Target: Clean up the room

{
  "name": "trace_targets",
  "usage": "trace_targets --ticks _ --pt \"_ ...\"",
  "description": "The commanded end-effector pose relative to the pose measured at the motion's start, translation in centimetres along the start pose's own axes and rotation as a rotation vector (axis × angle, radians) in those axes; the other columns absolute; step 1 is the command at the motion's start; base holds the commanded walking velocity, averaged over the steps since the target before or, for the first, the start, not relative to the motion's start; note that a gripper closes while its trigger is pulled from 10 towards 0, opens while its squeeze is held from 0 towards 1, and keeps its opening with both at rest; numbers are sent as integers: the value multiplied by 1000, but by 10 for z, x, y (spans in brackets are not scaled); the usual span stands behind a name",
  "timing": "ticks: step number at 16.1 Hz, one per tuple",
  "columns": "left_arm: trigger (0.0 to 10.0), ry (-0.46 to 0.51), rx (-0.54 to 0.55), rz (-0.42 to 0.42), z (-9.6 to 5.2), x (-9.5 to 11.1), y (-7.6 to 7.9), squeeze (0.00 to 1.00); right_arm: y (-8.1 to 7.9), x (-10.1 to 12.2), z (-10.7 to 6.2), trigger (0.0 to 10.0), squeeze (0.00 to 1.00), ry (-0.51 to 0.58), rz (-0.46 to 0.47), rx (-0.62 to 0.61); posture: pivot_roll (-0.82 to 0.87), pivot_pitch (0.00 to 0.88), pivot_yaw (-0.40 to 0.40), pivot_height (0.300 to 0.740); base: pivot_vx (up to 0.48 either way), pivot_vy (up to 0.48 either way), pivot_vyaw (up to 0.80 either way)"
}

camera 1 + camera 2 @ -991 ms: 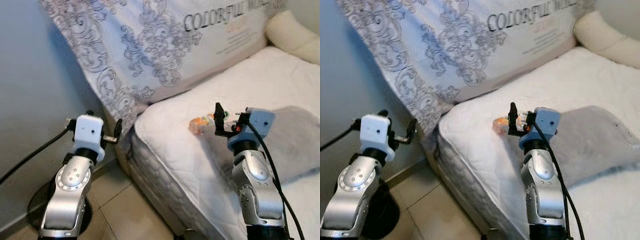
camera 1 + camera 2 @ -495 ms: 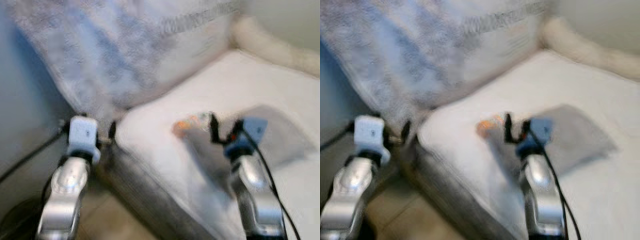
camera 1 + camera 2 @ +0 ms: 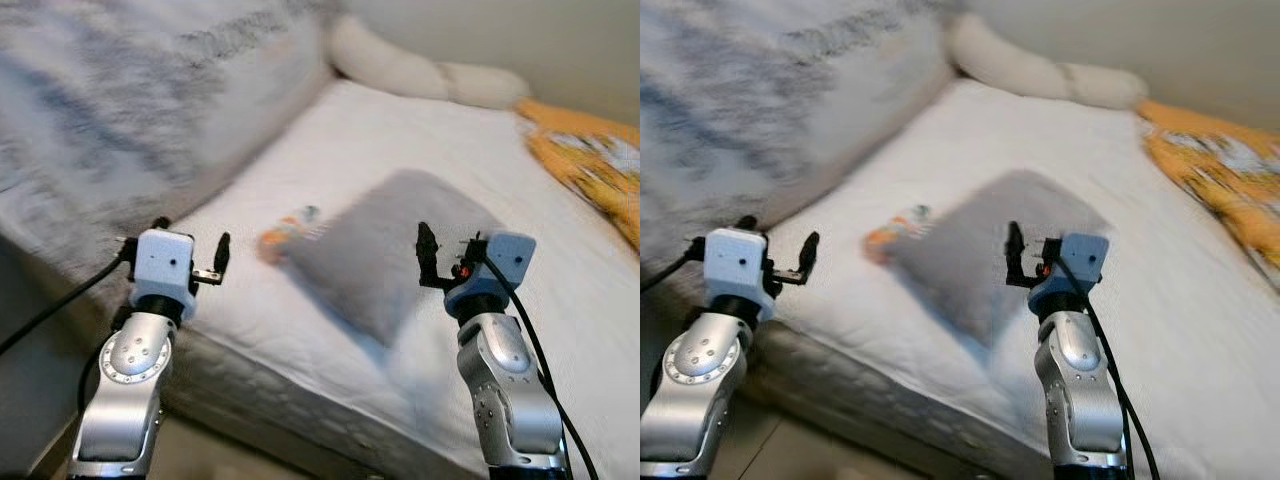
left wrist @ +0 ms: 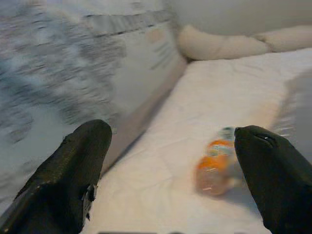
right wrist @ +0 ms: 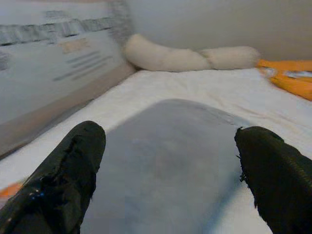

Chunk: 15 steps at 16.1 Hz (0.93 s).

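Bed w/ white quilted mattress takes up most of the scene; both arms raised in front of it, nothing held.

Left end effector: hovers over the near-left corner of the bed, fingers spread wide apart, empty. Left wrist view looks between them at an orange bottle, blurred, lying on its side on the white sheet.

Right end effector: hovers over the near edge of the bed, right of centre, fingers also spread wide, empty. Right wrist view looks along them over a grey pillow.

Grey pillow lies flat mid-bed, angled, between the two end effectors in the head views. Orange bottle sits just at its left edge, touching or nearly so — too blurred to tell which. Bottle is ahead and right of the left end effector, well apart from the right one.

Far left: big patterned mattress w/ grey scrollwork leans against the bed's left side, blurred. Far end of bed: long cream bolster along the wall. Far right: orange and white blanket bunched on the bed. Black cable runs off the left arm to the left.
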<state>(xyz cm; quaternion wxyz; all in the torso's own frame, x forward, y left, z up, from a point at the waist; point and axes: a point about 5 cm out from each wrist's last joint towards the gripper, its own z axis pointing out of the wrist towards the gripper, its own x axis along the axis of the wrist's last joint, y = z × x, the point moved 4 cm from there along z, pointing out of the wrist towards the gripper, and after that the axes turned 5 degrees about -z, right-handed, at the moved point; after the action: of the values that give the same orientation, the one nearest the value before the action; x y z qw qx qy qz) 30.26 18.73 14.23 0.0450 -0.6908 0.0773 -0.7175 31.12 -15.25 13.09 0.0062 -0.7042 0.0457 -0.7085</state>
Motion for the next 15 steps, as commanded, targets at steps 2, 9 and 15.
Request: trace_targets --ticks 2,9,15 --pt "10000 8 -37 -6 2 3 9 0 9 1 -1 10000 0 -4 6 -39 66 2 -31 740 0 0 -800" --pt "10000 -7 -53 -4 6 1 11 0 1 -17 -5 10000 0 -74 -1 -1 65 14 -20 740 0 0 -629" --pt "10000 -19 -56 11 7 -2 10 0 -1 -24 -6 10000 0 -110 -10 5 64 16 -15 740 0 283 -94"
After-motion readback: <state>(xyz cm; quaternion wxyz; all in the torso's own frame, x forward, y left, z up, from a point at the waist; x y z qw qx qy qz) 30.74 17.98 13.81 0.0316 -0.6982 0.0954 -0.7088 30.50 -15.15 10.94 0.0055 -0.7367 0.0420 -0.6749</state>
